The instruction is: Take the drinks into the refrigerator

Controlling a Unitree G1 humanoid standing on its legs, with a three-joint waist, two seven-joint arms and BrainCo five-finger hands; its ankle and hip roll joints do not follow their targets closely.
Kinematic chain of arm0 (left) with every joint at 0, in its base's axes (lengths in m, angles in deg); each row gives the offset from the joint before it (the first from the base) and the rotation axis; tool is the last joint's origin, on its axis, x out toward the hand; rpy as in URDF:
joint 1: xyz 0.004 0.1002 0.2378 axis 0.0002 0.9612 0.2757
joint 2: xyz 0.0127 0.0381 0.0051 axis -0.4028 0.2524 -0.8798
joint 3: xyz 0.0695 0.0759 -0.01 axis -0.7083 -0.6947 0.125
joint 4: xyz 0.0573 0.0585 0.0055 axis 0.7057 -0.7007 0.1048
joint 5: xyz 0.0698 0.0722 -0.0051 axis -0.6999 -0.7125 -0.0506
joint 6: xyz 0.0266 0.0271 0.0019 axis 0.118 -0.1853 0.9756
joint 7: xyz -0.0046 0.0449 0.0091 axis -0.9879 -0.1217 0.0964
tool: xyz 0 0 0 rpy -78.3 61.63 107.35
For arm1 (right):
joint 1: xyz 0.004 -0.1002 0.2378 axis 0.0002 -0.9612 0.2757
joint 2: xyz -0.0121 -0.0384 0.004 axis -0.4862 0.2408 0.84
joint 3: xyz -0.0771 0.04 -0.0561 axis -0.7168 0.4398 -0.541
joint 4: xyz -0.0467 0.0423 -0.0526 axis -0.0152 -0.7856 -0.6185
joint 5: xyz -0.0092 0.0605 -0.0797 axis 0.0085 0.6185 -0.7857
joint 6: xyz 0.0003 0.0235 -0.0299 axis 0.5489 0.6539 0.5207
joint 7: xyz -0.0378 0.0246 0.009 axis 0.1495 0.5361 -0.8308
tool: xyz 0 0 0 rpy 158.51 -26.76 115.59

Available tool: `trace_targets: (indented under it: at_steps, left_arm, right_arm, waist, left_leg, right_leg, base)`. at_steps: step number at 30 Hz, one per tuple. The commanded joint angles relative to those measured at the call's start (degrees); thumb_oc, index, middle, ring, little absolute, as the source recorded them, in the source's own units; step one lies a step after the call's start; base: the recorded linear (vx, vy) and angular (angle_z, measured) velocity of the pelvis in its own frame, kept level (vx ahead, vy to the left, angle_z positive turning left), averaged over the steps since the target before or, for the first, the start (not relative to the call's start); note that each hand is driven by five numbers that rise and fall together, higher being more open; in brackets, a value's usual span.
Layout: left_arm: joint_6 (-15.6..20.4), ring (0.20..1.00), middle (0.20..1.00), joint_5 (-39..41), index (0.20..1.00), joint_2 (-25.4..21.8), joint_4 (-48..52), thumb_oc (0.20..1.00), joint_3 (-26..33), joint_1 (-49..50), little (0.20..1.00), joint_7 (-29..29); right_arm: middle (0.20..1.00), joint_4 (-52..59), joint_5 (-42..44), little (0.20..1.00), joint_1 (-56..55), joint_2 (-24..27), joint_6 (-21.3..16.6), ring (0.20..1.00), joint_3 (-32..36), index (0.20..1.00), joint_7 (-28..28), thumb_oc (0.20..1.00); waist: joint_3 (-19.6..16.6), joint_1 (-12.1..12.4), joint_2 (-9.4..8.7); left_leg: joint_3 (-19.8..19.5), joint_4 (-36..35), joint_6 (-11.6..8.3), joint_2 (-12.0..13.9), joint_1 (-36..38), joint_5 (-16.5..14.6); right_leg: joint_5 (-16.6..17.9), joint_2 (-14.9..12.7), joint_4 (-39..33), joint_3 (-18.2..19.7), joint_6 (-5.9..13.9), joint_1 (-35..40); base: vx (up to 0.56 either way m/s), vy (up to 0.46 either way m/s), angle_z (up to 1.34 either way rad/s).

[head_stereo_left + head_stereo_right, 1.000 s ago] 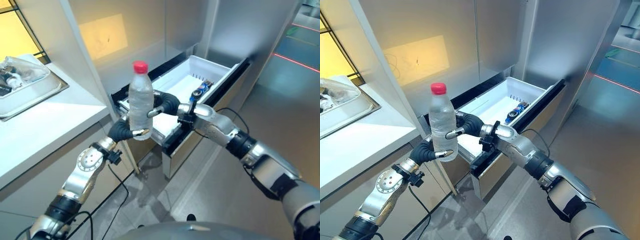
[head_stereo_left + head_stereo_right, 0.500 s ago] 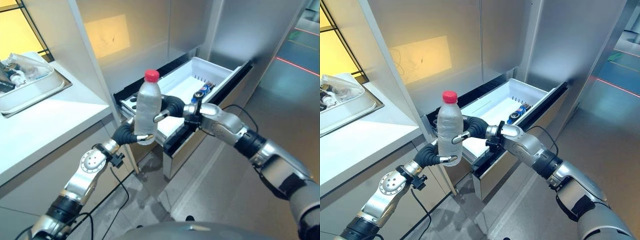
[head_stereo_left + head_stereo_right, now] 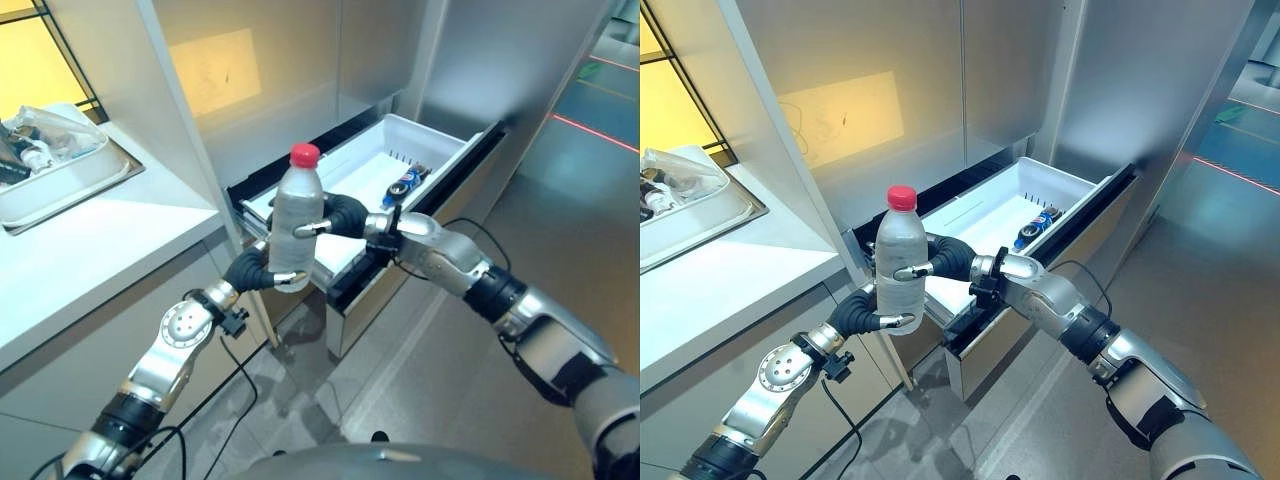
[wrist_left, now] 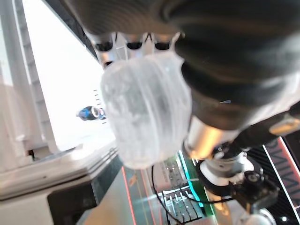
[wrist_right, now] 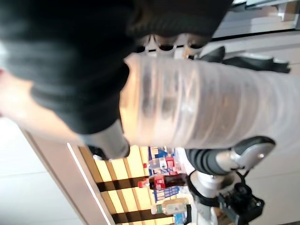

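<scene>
A clear water bottle (image 3: 295,221) with a red cap stands upright in the air, just in front of the open white refrigerator drawer (image 3: 436,141). My left hand (image 3: 256,271) is curled round the bottle's base and my right hand (image 3: 337,216) is curled round its middle. The bottle's ribbed body (image 5: 206,108) lies across my right palm, and its rounded bottom (image 4: 145,122) shows past my left fingers. A blue drink can (image 3: 404,184) lies inside the drawer.
A white counter (image 3: 90,250) runs along the left with a tray of bagged items (image 3: 45,160) on it. Steel refrigerator panels (image 3: 500,60) rise behind the drawer. The grey floor (image 3: 470,400) lies open to the right.
Both hands and the bottle have hardly moved over the last half second. Earlier the whole picture shifted as the camera moved.
</scene>
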Motion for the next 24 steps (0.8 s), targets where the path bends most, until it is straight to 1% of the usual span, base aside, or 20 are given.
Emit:
trace_targets:
  at_steps: [1, 7, 14, 15, 16, 17, 19, 24]
  left_arm:
    - [4.0, 0.200, 0.200, 1.4, 0.200, 1.0, -0.7, 0.200, 2.6, -14.4, 0.200, 4.2]
    - [4.0, 0.200, 0.200, 1.3, 0.200, 1.4, -0.5, 0.200, 2.5, -14.4, 0.200, 4.6]
    - [4.0, 0.200, 0.200, 1.2, 0.200, 1.6, -1.0, 0.200, 2.4, -14.7, 0.200, 5.5]
    - [4.0, 0.200, 0.200, 1.2, 0.200, 1.7, -1.0, 0.200, 2.4, -14.7, 0.200, 5.6]
    - [4.0, 0.200, 0.200, 1.2, 0.200, 1.6, -1.0, 0.200, 2.5, -14.8, 0.200, 5.7]
    - [4.0, 0.200, 0.200, 1.0, 0.200, 1.5, -0.9, 0.200, 2.5, -14.9, 0.200, 5.8]
    - [4.0, 0.200, 0.200, 1.1, 0.200, 1.6, -0.9, 0.200, 2.6, -14.8, 0.200, 5.8]
    - [4.2, 0.200, 0.200, 0.8, 0.200, 1.5, -0.8, 0.200, 2.8, -14.7, 0.200, 6.1]
  right_arm:
    - [0.200, 6.9, 3.3, 0.200, 2.5, -11.9, -0.2, 0.200, -6.8, 0.200, 7.6, 0.200]
    - [0.200, 5.0, 4.8, 0.200, 0.9, -15.0, -1.2, 0.200, -6.4, 0.200, 6.4, 0.200]
    - [0.200, 4.2, 5.9, 0.200, -1.0, -17.0, -1.6, 0.200, -6.7, 0.200, 5.7, 0.200]
    - [0.329, 3.9, 6.1, 0.329, -1.1, -17.2, -1.6, 0.329, -6.8, 0.329, 5.5, 0.329]
    - [0.959, 3.7, 6.0, 0.959, -1.2, -17.3, -1.8, 0.959, -6.8, 0.959, 5.4, 0.959]
    - [1.000, 3.8, 5.9, 1.000, -1.2, -17.3, -1.8, 1.000, -7.0, 1.000, 5.4, 1.000]
    - [1.000, 4.0, 5.7, 1.000, -1.2, -17.2, -1.4, 1.000, -7.1, 1.000, 5.6, 1.000]
    - [1.000, 3.7, 5.8, 1.000, -0.9, -16.7, -2.0, 1.000, -6.6, 1.000, 5.0, 1.000]
  waist:
    - [1.3, -0.4, -1.98]
    - [1.2, -0.2, -2.04]
    - [1.1, -0.1, -1.92]
    - [1.1, -0.1, -1.90]
    - [1.1, -0.1, -1.89]
    - [1.1, -0.1, -1.89]
    - [1.1, -0.1, -1.86]
    - [1.1, -0.1, -1.75]
  left_leg:
    - [-2.3, 2.8, 5.12, -5.1, 2.3, -7.9]
    - [-2.4, 2.8, 5.21, -5.2, 2.2, -7.8]
    - [-2.5, 2.9, 5.20, -5.3, 2.3, -7.9]
    - [-2.5, 2.9, 5.23, -5.3, 2.3, -7.9]
    - [-2.5, 2.9, 5.22, -5.3, 2.3, -7.8]
    - [-2.6, 2.9, 5.23, -5.3, 2.2, -7.9]
    - [-2.5, 2.8, 5.26, -5.2, 2.3, -7.9]
    - [-2.5, 2.8, 5.25, -5.3, 2.4, -7.8]
  right_leg:
    - [-9.1, -0.2, 2.1, -2.9, 0.60, 5.5]
    - [-9.1, -0.2, 2.1, -2.9, 0.57, 5.5]
    - [-9.1, -0.3, 2.1, -3.0, 0.63, 5.6]
    - [-9.1, -0.3, 2.1, -2.9, 0.61, 5.6]
    - [-9.1, -0.3, 2.1, -3.0, 0.65, 5.6]
    - [-9.1, -0.3, 2.1, -2.9, 0.63, 5.6]
    - [-9.1, -0.4, 2.1, -3.0, 0.63, 5.6]
    - [-9.1, -0.4, 2.1, -3.2, 0.63, 5.7]
  base:
    - [0.00, 0.000, 0.00]
    - [0.00, 0.000, 0.00]
    - [0.00, 0.000, 0.00]
    - [0.00, 0.000, 0.00]
    - [0.00, 0.000, 0.00]
    - [0.00, 0.000, 0.00]
    - [0.00, 0.000, 0.00]
    - [0.00, 0.000, 0.00]
